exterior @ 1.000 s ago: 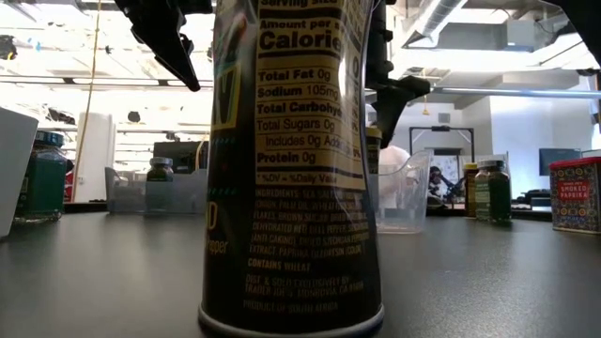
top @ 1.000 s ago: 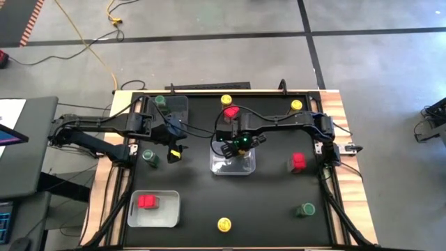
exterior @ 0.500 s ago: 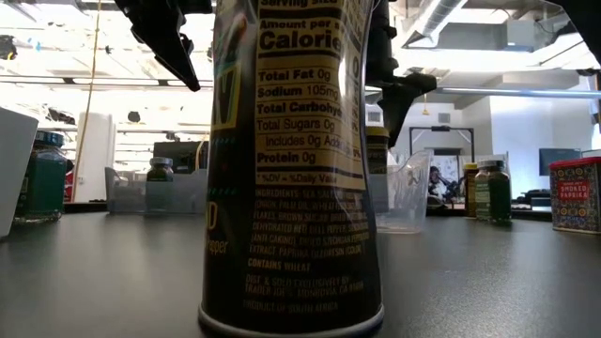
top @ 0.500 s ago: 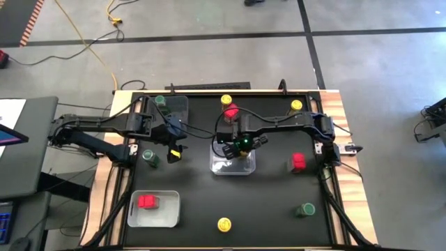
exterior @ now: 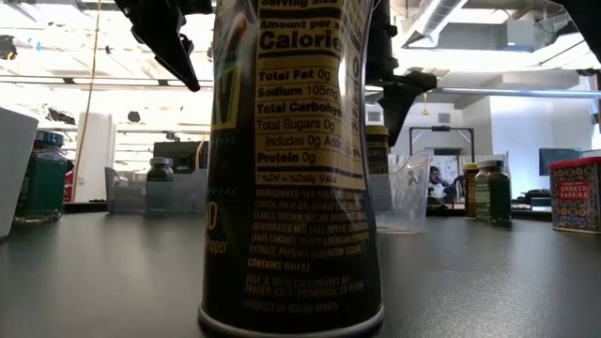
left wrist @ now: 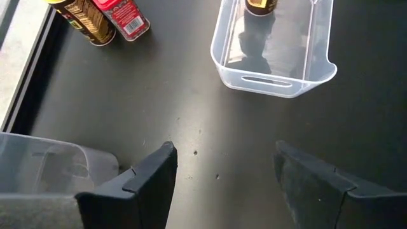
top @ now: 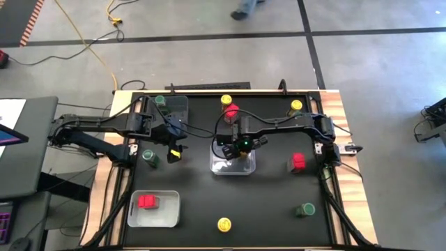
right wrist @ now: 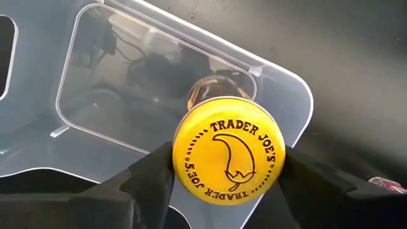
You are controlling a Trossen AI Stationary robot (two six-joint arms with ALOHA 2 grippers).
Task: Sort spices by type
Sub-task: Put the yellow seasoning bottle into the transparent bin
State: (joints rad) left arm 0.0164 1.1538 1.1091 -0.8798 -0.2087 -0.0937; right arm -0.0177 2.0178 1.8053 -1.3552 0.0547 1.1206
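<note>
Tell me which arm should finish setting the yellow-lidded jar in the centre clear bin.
Right. The right gripper already flanks the yellow-lidded jar inside the clear bin. The left gripper hangs open and empty over bare table, short of that bin.

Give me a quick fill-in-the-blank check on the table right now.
1. The jar in the middle bin, under the right gripper, has a ___ lid.
2. The left gripper is ___, holding nothing.
3. The front-left bin holds one ___ tin.

Missing words: yellow; open; red
</note>
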